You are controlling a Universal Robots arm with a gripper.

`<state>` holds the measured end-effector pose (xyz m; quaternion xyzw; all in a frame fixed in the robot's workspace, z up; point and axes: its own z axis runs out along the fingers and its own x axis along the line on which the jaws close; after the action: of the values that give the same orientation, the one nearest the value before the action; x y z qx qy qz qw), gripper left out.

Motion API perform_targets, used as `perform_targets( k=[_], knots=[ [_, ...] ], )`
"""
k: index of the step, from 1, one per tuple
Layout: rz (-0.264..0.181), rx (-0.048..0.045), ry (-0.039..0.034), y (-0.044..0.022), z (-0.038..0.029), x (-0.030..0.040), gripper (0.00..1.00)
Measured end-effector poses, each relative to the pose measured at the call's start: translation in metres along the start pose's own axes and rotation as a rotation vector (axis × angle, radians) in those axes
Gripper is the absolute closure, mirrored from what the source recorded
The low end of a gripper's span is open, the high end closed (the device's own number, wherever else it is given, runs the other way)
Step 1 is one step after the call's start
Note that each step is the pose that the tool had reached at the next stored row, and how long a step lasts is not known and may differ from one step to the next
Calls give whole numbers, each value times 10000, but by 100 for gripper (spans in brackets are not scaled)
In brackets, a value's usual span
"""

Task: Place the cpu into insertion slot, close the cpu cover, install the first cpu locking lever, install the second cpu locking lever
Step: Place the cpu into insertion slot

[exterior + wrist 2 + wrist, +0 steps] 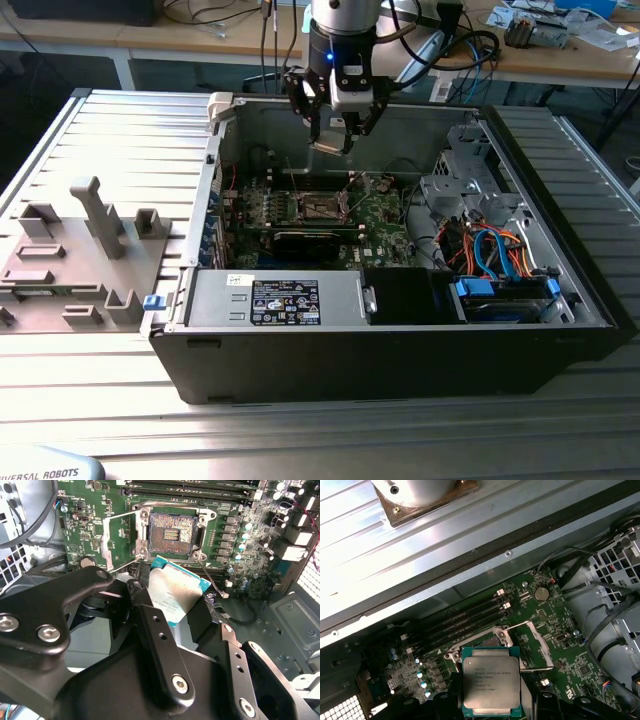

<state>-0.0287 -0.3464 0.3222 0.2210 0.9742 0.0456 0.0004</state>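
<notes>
My gripper (331,136) is clenched on the small flat square cpu (172,591) with its dull silver-grey metal top. I hang inside the open dark metal computer case (300,362), above the square dark insertion slot (171,532) and clear of it. The thin silvery cpu cover (106,542) seems swung open beside the slot.

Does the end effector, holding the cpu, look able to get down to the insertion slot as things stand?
Probably yes: the end effector holds the cpu above the insertion slot, whose cpu cover is swung aside; nothing lies over it.
</notes>
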Motion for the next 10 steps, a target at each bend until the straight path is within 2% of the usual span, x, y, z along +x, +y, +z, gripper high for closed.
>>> perform_targets(
  k=[10],
  knots=[
    [79, -1, -7, 0, 1, 0, 46]
  ],
)
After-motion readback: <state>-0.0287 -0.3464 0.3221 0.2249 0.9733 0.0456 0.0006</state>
